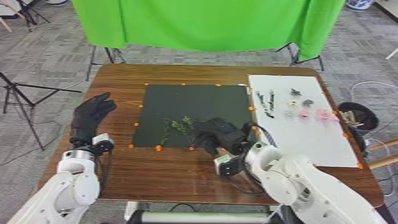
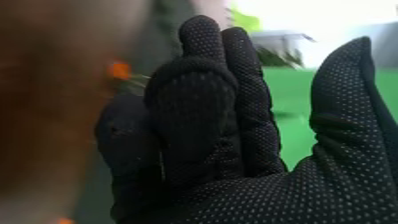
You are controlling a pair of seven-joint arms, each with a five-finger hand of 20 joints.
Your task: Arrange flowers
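2 hands (image 1: 93, 112), 1 table (image 1: 160, 175), 1 dark mat (image 1: 191, 100), 1 white sheet (image 1: 315, 145)

"Look at those arms: a smooth white left arm (image 1: 78, 182) and a smooth white right arm (image 1: 284, 182), all rounded segments."

"Yes, with thin black cables (image 1: 266, 134) running outside the white shell."

"And the left hand (image 1: 92, 114) wears a black fabric glove."

"So does the right hand (image 1: 216, 134). Up close, its black fabric (image 2: 266, 200) is speckled with rows of tiny pale dots, right onto the thumb (image 2: 342, 100)."
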